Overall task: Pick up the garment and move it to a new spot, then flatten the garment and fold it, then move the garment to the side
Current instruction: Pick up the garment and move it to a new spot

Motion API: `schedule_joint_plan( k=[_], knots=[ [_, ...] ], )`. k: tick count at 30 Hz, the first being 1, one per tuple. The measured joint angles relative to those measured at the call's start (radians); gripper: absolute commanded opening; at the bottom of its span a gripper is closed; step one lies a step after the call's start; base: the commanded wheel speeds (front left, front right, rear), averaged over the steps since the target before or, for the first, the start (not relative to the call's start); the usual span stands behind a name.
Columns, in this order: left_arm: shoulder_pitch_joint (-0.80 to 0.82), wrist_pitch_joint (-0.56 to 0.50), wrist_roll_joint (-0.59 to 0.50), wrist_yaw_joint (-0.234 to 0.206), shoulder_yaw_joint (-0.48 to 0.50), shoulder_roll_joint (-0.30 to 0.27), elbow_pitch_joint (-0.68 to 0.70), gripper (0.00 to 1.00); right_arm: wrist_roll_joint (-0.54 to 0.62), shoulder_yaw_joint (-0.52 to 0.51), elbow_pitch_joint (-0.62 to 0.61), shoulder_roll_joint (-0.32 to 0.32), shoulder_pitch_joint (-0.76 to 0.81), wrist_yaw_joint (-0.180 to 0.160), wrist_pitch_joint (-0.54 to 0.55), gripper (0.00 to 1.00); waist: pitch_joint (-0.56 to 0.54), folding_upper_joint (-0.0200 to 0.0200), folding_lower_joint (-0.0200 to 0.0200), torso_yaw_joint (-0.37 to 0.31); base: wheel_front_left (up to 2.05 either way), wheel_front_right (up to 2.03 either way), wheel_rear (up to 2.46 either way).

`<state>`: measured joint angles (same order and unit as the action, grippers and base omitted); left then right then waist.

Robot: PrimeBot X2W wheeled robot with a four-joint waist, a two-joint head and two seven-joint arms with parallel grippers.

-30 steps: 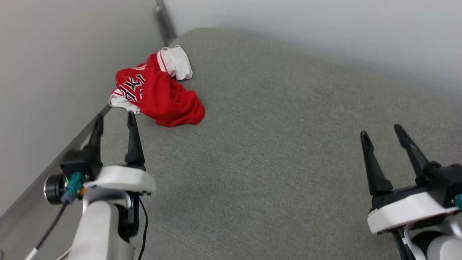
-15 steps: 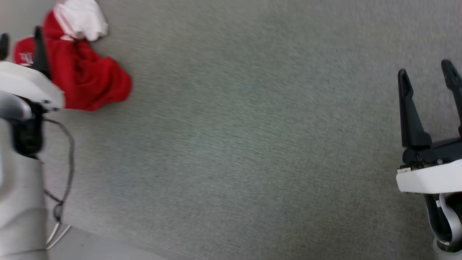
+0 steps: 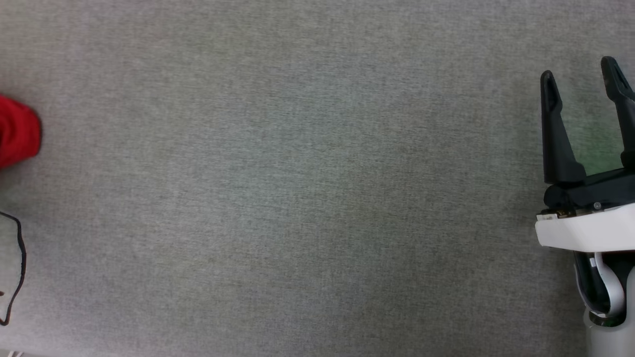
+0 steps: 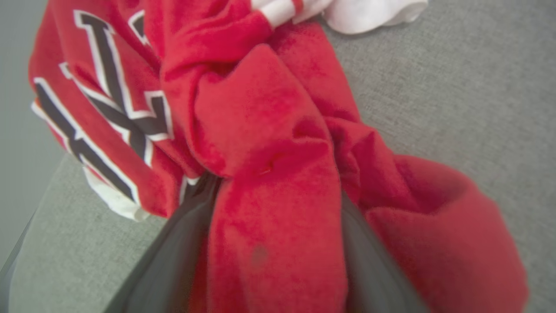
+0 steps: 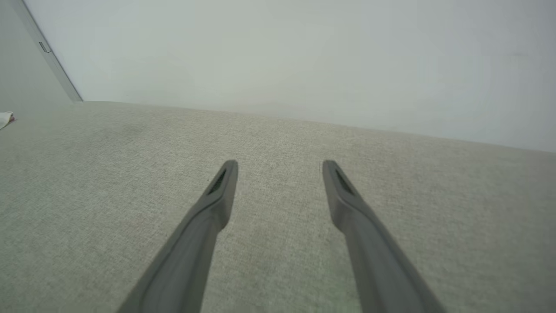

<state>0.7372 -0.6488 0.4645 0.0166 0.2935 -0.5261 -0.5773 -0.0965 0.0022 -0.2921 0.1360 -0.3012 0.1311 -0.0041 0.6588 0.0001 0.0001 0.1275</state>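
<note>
Your left gripper has its fingers spread wide. In the left wrist view they rise from the bottom edge on either side of a thick red fold of the garment. The fold bulges up between them, and they are not pinched onto it. The garment lies crumpled on the grey cloth-covered worktop. In that view its black, white-edged lettering is at the upper left and a white sleeve at the top edge.

In the head view, a red lobe of the garment shows at the far left edge, with a thin black cable looping below it.

Your right gripper is at the right edge of the head view, well apart from the garment. Its fingers are wide apart and hold nothing. The right wrist view shows the right gripper over bare worktop, with a pale wall across the top.
</note>
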Motion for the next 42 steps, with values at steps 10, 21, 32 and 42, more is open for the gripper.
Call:
schedule_joint_plan(
  k=[10, 21, 32, 42],
  knots=[
    [-0.06, 0.019, -0.02, -0.072, 0.004, 0.025, 0.061, 0.0, 0.001, 0.002, 0.032, -0.006, 0.002, 0.0, -0.009, 1.0, -0.066, 0.0, 0.0, -0.007, 0.0, 0.0, 0.0],
    [-0.047, 0.344, -0.127, -0.096, -0.057, 0.049, 0.122, 0.0, 0.001, -0.03, 0.072, -0.054, 0.106, 0.0, -0.017, 1.0, -0.28, 0.0, 0.0, -0.001, 0.0, 0.0, 0.0],
    [-0.035, 0.56, -0.171, -0.043, -0.179, 0.151, 0.179, 0.0, -0.004, -0.046, 0.073, -0.082, 0.21, 0.0, 0.002, 1.0, -0.489, 0.0, -0.0003, -0.038, 0.0, 0.0, 0.0],
    [-0.101, 0.636, -0.171, -0.024, -0.316, 0.326, 0.344, 0.0, -0.037, -0.047, 0.074, -0.084, 0.266, 0.0, 0.015, 1.0, -0.571, 0.0, -0.0003, -0.162, 0.0, 0.0, 0.0]
  ],
)
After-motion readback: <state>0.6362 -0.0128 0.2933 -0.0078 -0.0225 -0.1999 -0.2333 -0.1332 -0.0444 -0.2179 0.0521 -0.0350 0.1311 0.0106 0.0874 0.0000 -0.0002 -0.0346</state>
